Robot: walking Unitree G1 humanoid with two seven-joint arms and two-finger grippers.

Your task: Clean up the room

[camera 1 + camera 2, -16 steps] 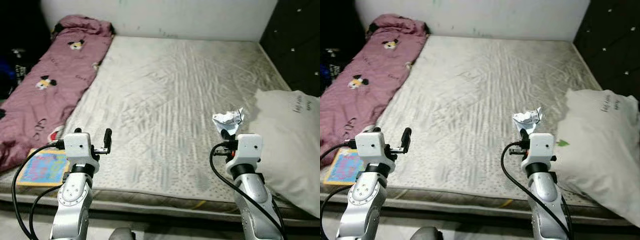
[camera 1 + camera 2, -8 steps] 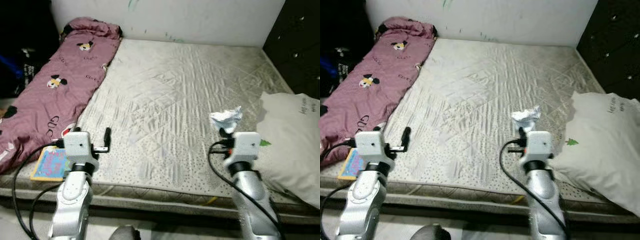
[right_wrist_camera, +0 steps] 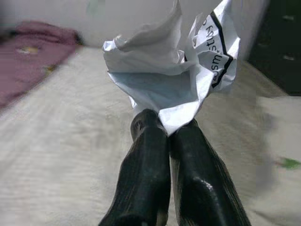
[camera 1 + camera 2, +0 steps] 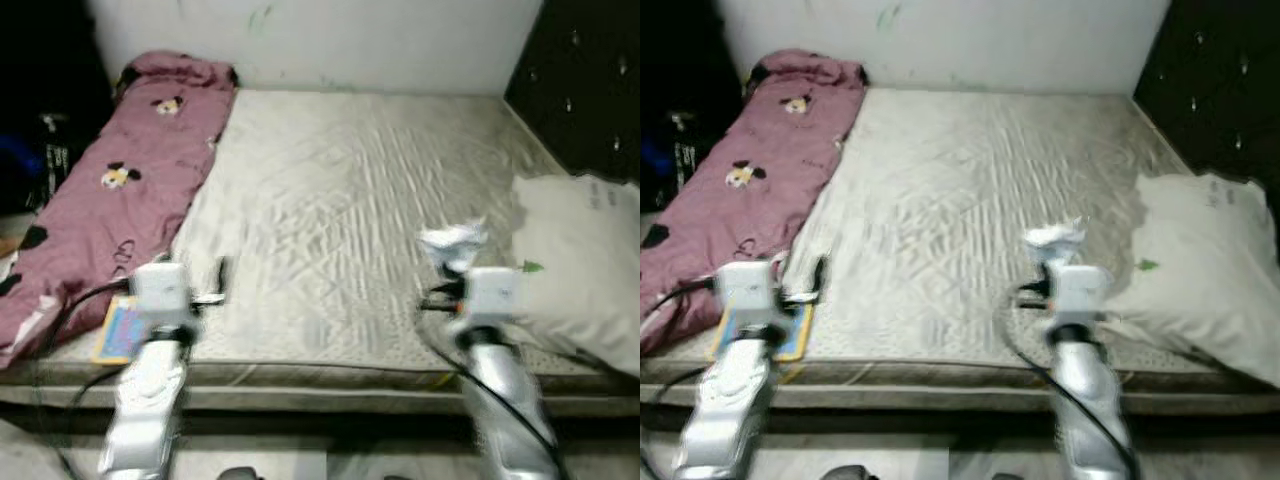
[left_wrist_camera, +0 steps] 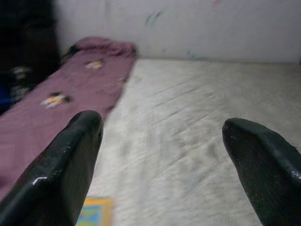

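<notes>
Right claw [image 3: 168,134] pinches crumpled paper [image 3: 171,82] above mattress [image 3: 61,136].

A: Setting? Record it.
B: Bedroom in a home. Bare quilted mattress [image 4: 350,200] against a white wall [image 4: 330,40]; pink cartoon-print blanket [image 4: 110,190] along one side, white pillow [image 4: 580,260] on the other.
A: Anything else?
B: Dark tufted headboard [image 4: 580,90] beside the pillow.

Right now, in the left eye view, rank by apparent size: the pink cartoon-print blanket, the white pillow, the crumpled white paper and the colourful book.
1. Pink cartoon-print blanket
2. White pillow, cut off by the frame edge
3. Crumpled white paper, pinched in the right claw, and colourful book, partly hidden: too close to rank.
</notes>
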